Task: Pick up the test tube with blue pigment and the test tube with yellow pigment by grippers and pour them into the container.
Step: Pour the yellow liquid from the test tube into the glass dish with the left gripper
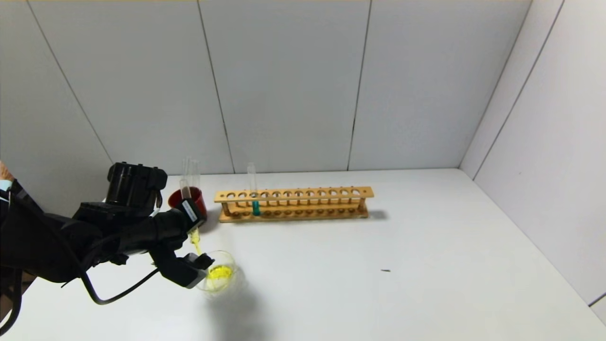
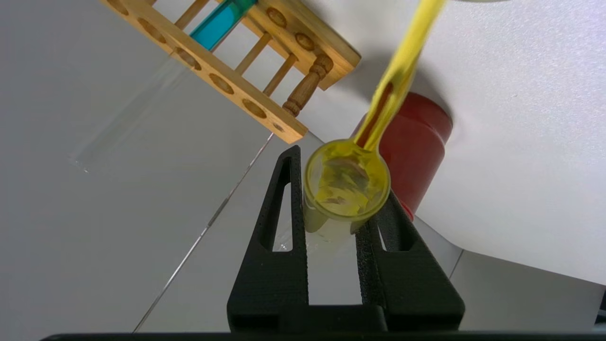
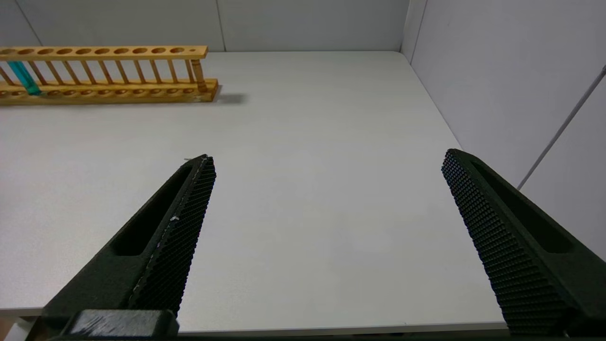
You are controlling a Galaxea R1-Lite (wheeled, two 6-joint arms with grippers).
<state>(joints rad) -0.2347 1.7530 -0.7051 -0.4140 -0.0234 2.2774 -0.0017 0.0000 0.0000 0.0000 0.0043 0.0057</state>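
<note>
My left gripper (image 1: 198, 239) is shut on the test tube with yellow pigment (image 1: 194, 237), tilted over the container (image 1: 232, 266), a clear glass dish holding a pool of yellow liquid. In the left wrist view the tube (image 2: 347, 182) sits between the black fingers (image 2: 284, 208), and a yellow stream (image 2: 402, 66) runs from its mouth. The test tube with blue pigment (image 1: 255, 206) stands upright in the wooden rack (image 1: 307, 194); it also shows in the left wrist view (image 2: 218, 23) and in the right wrist view (image 3: 22, 78). My right gripper (image 3: 326, 161) is open and empty above the table, out of the head view.
A dark red cup (image 1: 196, 201) with colourless tubes (image 1: 189, 173) stands just behind the left gripper, left of the rack; it also shows in the left wrist view (image 2: 419, 147). A small dark speck (image 1: 386, 270) lies on the white table. Walls close the back and right.
</note>
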